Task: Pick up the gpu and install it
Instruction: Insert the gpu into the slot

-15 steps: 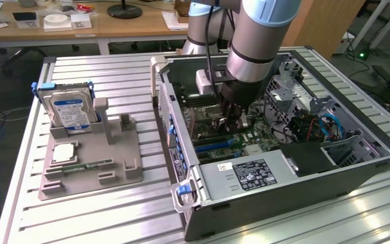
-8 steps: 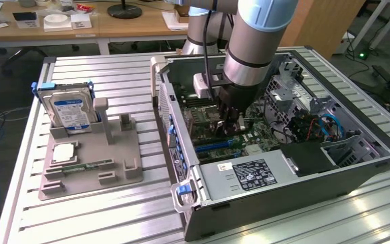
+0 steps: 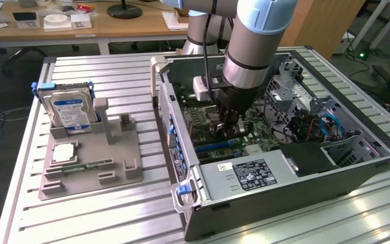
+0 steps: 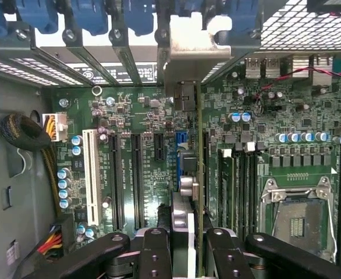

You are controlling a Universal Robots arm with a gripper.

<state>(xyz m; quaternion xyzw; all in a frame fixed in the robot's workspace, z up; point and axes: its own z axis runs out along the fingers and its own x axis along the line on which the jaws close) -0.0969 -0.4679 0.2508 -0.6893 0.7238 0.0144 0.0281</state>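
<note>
Install step: gripper grasps the gpu edge-on over the motherboard, apparently at the blue slot; seating needs a square, straight press.

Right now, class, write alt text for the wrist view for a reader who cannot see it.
The pincer grips the gpu edge-on over a green motherboard, the card running parallel to the long expansion slots. Its silver bracket points toward the blue-tabbed rear slot covers; an empty processor socket sits to one side.
</note>
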